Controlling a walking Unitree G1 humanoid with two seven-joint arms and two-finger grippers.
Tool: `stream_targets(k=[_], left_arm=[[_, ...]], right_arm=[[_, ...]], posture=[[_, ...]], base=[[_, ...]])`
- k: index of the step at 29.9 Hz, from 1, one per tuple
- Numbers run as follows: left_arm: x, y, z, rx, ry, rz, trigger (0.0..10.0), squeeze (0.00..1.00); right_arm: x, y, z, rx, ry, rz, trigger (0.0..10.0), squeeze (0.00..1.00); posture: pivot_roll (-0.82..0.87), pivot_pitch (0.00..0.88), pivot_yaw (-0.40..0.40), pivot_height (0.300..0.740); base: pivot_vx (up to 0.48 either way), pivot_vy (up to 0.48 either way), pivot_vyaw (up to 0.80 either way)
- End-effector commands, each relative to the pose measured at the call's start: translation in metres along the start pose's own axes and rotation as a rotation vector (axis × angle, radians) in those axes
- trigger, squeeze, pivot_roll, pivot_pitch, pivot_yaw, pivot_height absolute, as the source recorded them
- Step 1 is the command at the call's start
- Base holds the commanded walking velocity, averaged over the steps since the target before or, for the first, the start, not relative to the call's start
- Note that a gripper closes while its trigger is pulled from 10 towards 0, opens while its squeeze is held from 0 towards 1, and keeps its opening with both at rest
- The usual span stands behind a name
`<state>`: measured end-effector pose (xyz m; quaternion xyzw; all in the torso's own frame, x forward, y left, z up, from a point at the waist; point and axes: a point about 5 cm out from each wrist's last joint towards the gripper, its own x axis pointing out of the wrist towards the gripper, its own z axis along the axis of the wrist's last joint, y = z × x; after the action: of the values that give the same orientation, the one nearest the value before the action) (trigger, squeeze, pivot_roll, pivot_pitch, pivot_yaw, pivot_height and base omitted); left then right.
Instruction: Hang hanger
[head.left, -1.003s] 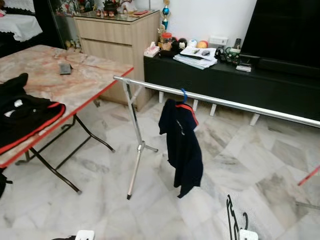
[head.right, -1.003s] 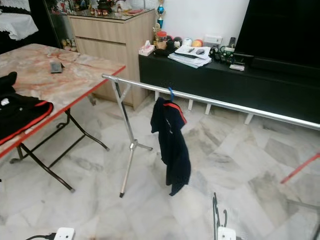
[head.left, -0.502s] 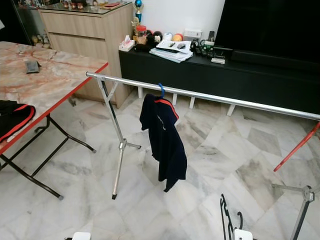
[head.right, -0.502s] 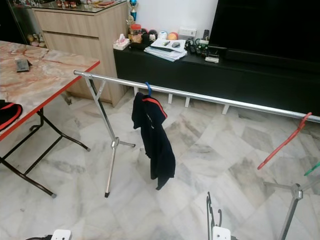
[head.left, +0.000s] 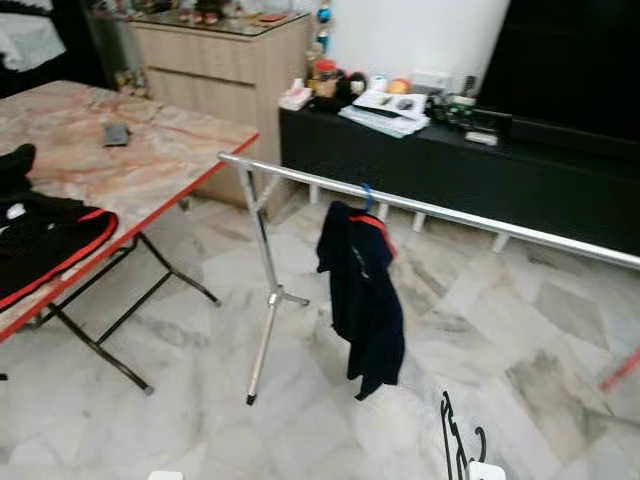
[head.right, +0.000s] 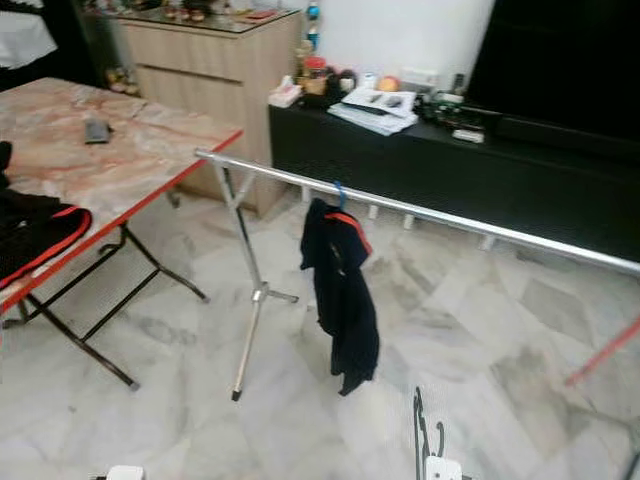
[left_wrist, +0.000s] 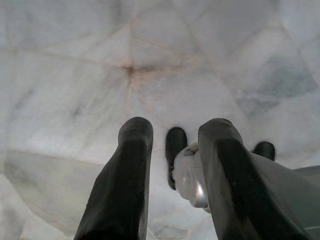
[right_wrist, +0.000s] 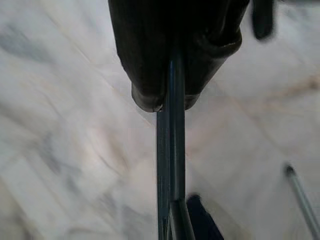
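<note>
Right claw (right_wrist: 170, 100) is clenched on a dark hanger (right_wrist: 170, 165), fingers pinching the thin bar edge-on so it points away from the wrist. In the head views the hanger's hook (head.left: 455, 440) pokes up at the bottom edge, carried low and well short of the rail (head.left: 420, 208).

Left claw (left_wrist: 172, 150) is released, holding nothing, aimed down at the marble floor (left_wrist: 150, 60); looks idle.

The rail spans the room on a tripod leg (head.left: 265, 300). One dark shirt (head.left: 362, 290) already hangs from it on a blue hanger (head.left: 367, 192), so free rail lies to the right of it. More dark clothing (head.left: 45, 240) sits on the folding desk (head.left: 150, 165) at left, probably queued for hanging.

My read: still approaching; next is raising the hook above the rail.
</note>
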<state>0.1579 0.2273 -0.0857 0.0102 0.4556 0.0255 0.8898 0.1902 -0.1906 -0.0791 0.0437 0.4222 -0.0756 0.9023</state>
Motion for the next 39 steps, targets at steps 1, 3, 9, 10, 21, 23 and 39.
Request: stream_targets(k=[1,3,9,10,21,23,39], left_arm=[[0.002,-0.006,0.002,0.003,0.001,-0.013,10.0,0.0],[0.001,-0.006,0.001,0.002,0.001,-0.013,10.0,0.0],[0.001,-0.005,0.001,0.001,-0.003,-0.015,10.0,0.0],[0.001,-0.005,0.001,0.001,-0.003,-0.015,10.0,0.0],[0.001,-0.004,0.0,-0.013,-0.006,-0.011,10.0,0.0],[0.0,-0.003,0.0,-0.017,-0.006,-0.007,10.0,0.0],[-0.003,-0.003,-0.012,-0.023,0.016,0.014,10.0,0.0]], right_arm=[[-0.003,-0.011,-0.008,-0.003,0.021,-0.03,10.0,0.0],[-0.002,-0.01,-0.008,-0.004,0.019,-0.028,10.0,0.0],[-0.002,-0.009,-0.007,0.004,0.017,-0.029,10.0,0.0],[-0.002,-0.009,-0.007,0.004,0.017,-0.029,10.0,0.0],[0.002,-0.002,0.012,0.028,-0.048,-0.019,10.0,0.0],[0.004,0.002,0.023,0.035,-0.082,-0.01,10.0,0.0],[0.004,-0.007,0.103,0.187,-0.398,-0.142,10.0,0.0]], posture=[[0.08,0.008,-0.022,0.74],[0.08,0.007,-0.023,0.74],[0.08,0.01,-0.021,0.74],[0.08,0.01,-0.021,0.74],[0.08,0.047,-0.024,0.74],[0.08,0.052,-0.025,0.74],[0.06,0.057,-0.054,0.74]], base=[[0.304,0.0,0.0],[0.304,0.0,0.0],[0.307,0.0,-0.11],[0.304,0.0,-0.64],[0.306,0.0,-0.15],[0.296,0.0,0.0],[0.018,0.0,0.0]])
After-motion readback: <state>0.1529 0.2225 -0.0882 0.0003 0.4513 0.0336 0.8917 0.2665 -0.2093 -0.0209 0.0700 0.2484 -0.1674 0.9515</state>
